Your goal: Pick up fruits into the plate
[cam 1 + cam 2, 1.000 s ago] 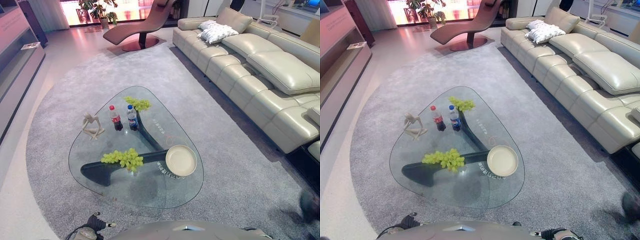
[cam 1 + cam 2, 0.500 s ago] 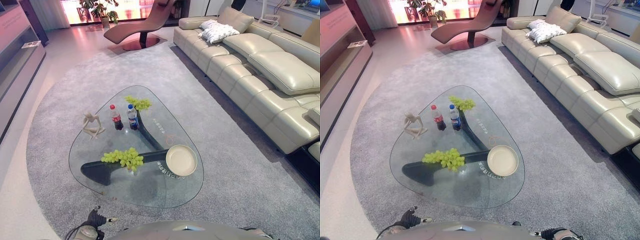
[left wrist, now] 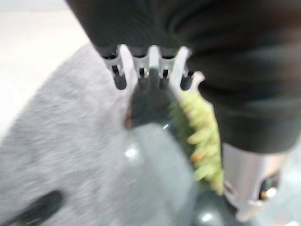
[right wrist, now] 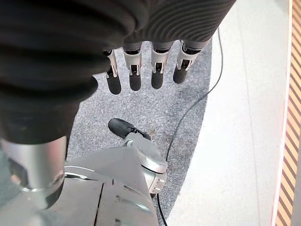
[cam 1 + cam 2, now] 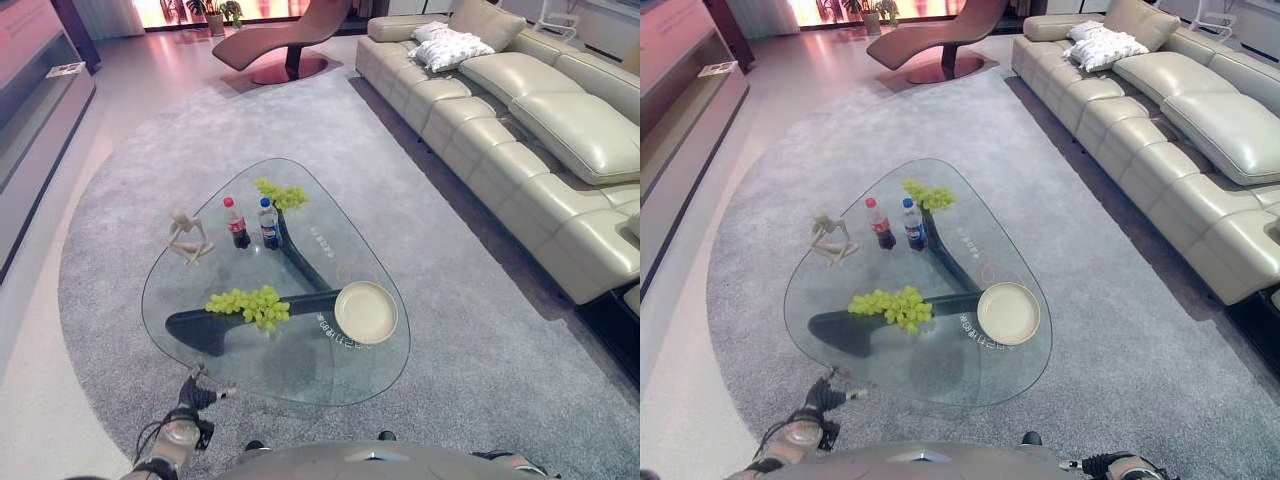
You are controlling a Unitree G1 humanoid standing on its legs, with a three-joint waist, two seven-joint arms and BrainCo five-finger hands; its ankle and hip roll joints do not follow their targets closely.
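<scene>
My left robot hand (image 5: 196, 392) has come up since a second ago: it was barely in at the bottom edge of the head views, and now it reaches forward over the grey rug (image 5: 480, 330), its fingers straight and spread, holding nothing, just short of the near rim of the glass counter (image 5: 290, 375). In its own wrist view the fingers (image 3: 123, 61) stick out straight past the dark cover, with green grapes showing beyond them. My right robot hand (image 4: 141, 61) hangs low at my side over the rug's edge and the pale floor, fingers straight and loose, empty.

The whole picture has shifted a little between frames, so I read that as my head moving; nothing on the counter has changed place.

Closest to the left robot hand lies the near bunch of grapes (image 5: 250, 303), on the glass above the dark base. To its right, near the counter's right edge, sits the cream plate (image 5: 366, 312), with nothing in it. Farther off stand a red-capped bottle (image 5: 236, 224) and a blue-capped bottle (image 5: 268, 224) side by side, the far bunch of grapes (image 5: 281, 194) just behind them, and a pale figurine (image 5: 186, 237) to the left. A beige sofa (image 5: 520, 130) runs along the right.
</scene>
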